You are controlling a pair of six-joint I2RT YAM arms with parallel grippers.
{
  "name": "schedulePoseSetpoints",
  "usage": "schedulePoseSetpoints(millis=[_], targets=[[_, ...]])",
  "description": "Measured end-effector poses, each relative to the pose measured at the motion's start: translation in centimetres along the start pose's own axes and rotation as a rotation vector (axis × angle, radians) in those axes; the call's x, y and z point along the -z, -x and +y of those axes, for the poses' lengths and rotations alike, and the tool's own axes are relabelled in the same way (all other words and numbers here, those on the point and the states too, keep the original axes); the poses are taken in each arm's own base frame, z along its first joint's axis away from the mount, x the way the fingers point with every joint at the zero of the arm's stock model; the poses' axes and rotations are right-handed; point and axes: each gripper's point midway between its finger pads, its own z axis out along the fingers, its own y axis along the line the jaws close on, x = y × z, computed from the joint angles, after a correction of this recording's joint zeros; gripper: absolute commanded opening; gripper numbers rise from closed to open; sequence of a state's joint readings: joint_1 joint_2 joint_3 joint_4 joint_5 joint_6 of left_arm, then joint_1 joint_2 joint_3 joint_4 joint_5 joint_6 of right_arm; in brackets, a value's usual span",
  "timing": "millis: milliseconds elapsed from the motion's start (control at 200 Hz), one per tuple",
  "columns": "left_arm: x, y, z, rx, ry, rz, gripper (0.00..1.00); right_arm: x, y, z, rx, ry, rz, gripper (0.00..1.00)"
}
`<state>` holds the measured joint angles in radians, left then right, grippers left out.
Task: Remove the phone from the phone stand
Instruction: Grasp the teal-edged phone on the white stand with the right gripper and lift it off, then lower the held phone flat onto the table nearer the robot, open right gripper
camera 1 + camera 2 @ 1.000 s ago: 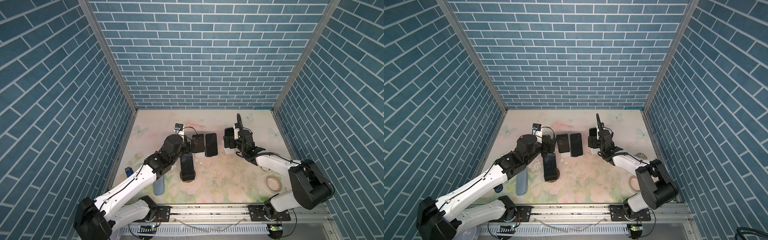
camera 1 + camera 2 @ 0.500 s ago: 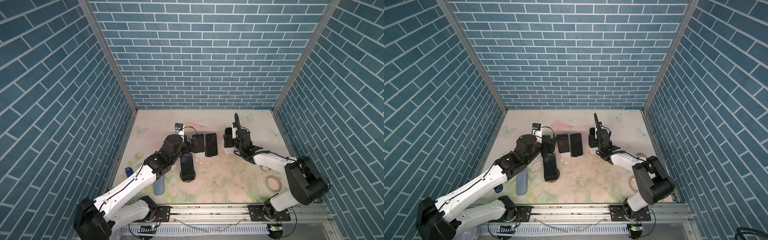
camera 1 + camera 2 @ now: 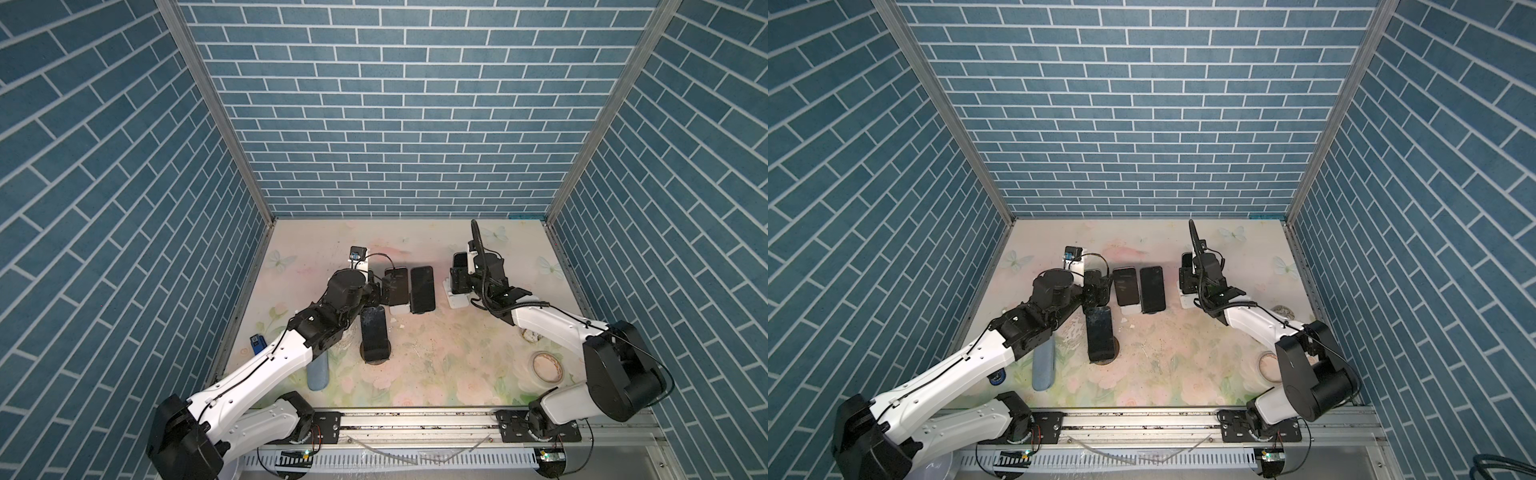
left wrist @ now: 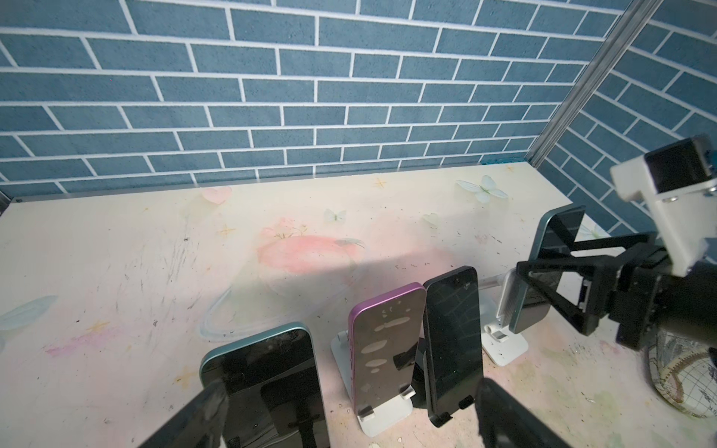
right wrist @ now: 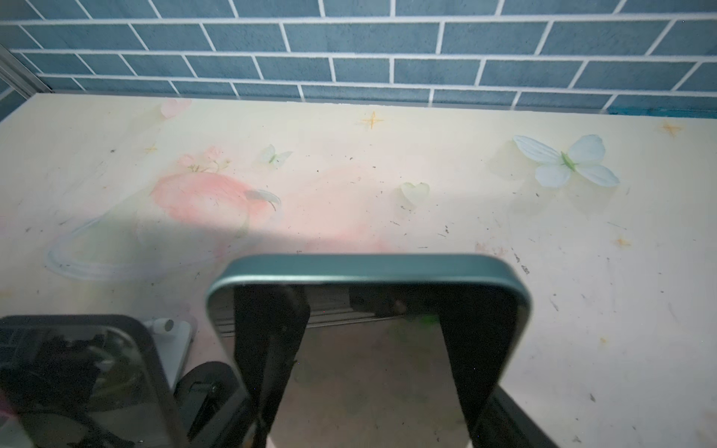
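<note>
A teal phone (image 4: 558, 240) is held just off a white phone stand (image 4: 506, 347) at the right of the table, its lower end clear of the stand's lip. My right gripper (image 3: 460, 277) is shut on this phone (image 5: 368, 271), with a pad (image 4: 511, 298) against each long edge. In both top views the phone (image 3: 1186, 261) rises above its stand (image 3: 1187, 302). My left gripper (image 4: 349, 426) is open with nothing between its fingers. It hovers just in front of another teal phone (image 4: 267, 372).
A purple phone (image 4: 384, 341) on a white stand and a black phone (image 4: 454, 337) on a black stand are in the middle. The near teal phone (image 3: 374, 326) leans on a round black stand. A blue case (image 3: 318, 370), a tape roll (image 3: 547, 365) and a globe-patterned ball (image 4: 683, 372) lie nearby.
My right gripper's jaws have closed in onto the teal phone's edges, and that arm has risen slightly. The left arm has not moved.
</note>
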<state>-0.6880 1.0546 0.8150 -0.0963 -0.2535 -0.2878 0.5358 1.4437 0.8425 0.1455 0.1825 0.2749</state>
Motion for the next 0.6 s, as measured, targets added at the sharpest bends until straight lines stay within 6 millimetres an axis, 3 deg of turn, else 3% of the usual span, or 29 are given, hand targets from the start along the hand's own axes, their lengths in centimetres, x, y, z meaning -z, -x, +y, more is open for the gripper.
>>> schedulePoseSetpoints(millis=[180,315,465,600], targets=[[0.0,0.0,-0.1,-0.006,-0.003,0.001,1.00,2.9,3.0,-0.3,-0.033,-0.016,-0.052,0.46],[0.0,-0.1,-0.2,-0.009,-0.005,0.003,1.00,4.6,4.2,-1.4,-0.046,-0.073,-0.061,0.46],[0.1,-0.2,-0.3,-0.013,-0.009,0.004,1.00,5.2,4.1,-3.1,-0.046,-0.151,-0.008,0.44],[0.1,-0.2,-0.4,-0.013,-0.009,0.005,1.00,5.2,2.2,-5.9,-0.066,-0.228,0.084,0.42]])
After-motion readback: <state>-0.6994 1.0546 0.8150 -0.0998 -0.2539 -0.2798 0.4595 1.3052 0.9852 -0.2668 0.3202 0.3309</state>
